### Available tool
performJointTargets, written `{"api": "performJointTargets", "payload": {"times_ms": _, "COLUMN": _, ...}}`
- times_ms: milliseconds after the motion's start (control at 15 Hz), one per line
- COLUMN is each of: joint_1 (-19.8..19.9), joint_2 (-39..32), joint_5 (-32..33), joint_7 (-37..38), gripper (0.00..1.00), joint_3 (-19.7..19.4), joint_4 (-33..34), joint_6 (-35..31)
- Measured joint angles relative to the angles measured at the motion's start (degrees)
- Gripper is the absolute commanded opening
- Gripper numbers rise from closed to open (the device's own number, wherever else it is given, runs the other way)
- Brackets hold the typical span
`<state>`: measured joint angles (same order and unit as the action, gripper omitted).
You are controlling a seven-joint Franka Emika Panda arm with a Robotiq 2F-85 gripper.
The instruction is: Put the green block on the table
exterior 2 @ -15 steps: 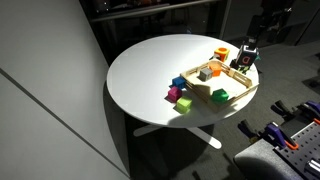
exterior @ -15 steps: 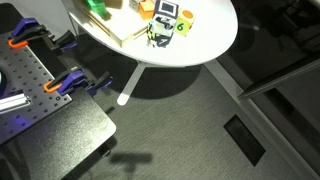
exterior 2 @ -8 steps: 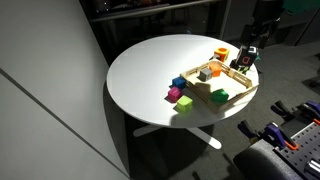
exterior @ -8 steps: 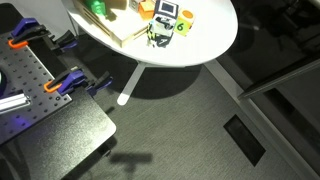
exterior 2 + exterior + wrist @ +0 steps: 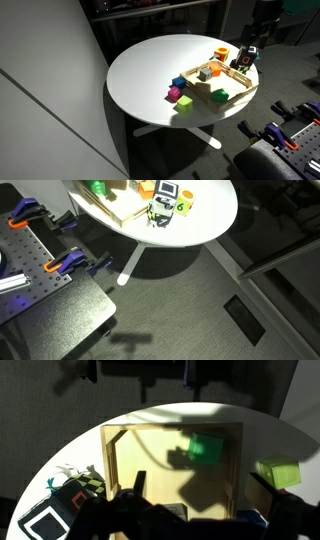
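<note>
To the left of the gripper [image 5: 200,500], just beside its left finger, a checkered toy [image 5: 62,510] with a white-framed face lies on the table [image 5: 150,70], outside the wooden tray [image 5: 112,460]. If we drift that way while coming down, we judge the finger could knock it toward the table's edge, which is near on that side.

The gripper hangs above the near end of the tray. Its two dark fingers are spread wide with nothing between them, so it is empty and ready to take hold. Ahead of it and a little to its right, the green block [image 5: 206,450] sits on the tray floor toward the far right corner. Whether it touches a wall we cannot tell. The arm's shadow falls across that part of the tray and dims the block's near side. We might therefore misjudge its outline, close on a corner and let it twist out of the grip. The right wall worries us more. With the jaws this wide, the right finger may land on the wall rather than inside it, and tilt or drag the whole tray.

Farther right, outside the tray and already on the table, rests a paler lime block [image 5: 278,473]. It lies near the right finger. A careless reach could mistake it for the wanted one, or bump it when we set ours down.
</note>
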<state>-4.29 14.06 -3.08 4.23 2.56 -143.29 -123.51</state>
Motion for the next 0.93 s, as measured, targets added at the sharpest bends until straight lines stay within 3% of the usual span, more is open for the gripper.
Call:
{"api": "performJointTargets", "payload": {"times_ms": 333, "joint_1": 0.56, "joint_2": -3.79, "joint_5": 0.08, "joint_7": 0.08, "gripper": 1.00, "joint_3": 0.00, "joint_4": -0.08, "joint_6": -2.12}}
{"api": "performJointTargets", "payload": {"times_ms": 933, "joint_1": 0.20, "joint_2": -15.59, "joint_5": 1.57, "joint_7": 1.71, "gripper": 1.00, "joint_3": 1.06, "joint_4": -0.07, "joint_6": -15.52}}
